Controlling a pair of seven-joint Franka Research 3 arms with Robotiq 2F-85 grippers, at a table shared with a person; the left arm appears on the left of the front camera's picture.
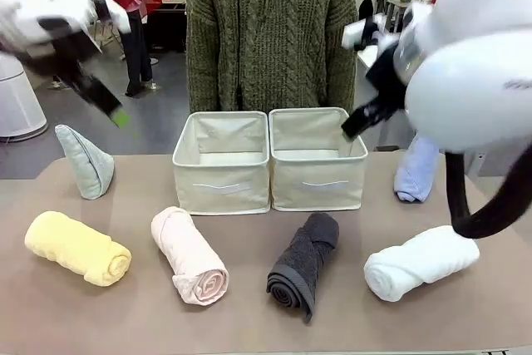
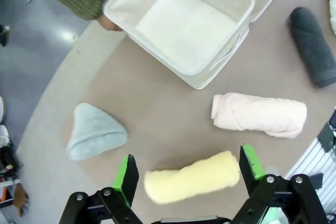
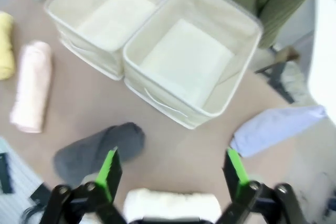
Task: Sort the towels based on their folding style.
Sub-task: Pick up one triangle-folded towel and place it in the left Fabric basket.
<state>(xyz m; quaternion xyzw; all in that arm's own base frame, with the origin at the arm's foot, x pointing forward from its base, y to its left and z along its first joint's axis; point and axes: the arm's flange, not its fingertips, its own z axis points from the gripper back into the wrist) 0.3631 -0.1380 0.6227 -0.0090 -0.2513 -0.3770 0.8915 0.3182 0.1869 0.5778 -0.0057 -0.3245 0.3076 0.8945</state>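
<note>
Table (image 1: 249, 326), holding six towels and two cream fabric bins, as we count them. Near row, from the robot's left to its right: pale yellow roll (image 1: 77, 248); pale pink roll (image 1: 189, 255); dark grey roll (image 1: 304, 263), its loose end lapping outward; white roll (image 1: 420, 263). Each lies on its side, apart from its neighbours. Far row: pale teal folded towel (image 1: 86, 162), standing as a cone, well to the left of the bins; light blue folded towel (image 1: 416, 170), near the right side of the bins and partly behind the right arm. Left bin (image 1: 222, 190) and right bin (image 1: 317, 186): side by side, walls touching, at the middle of the far side of the table, their pale floors in full view from the right wrist camera. A person (image 1: 270, 31) in a green knit sweater stands just behind the bins. Left gripper (image 2: 189, 170): jaws wide apart, gripping nothing, raised well above the left end of the table; we see the pale yellow roll below it, lined up between the jaws. Right gripper (image 3: 172, 165): jaws likewise wide apart, gripping nothing, raised above the right half of the table, with the white roll below it and the dark grey roll and light blue folded towel to either side.
</note>
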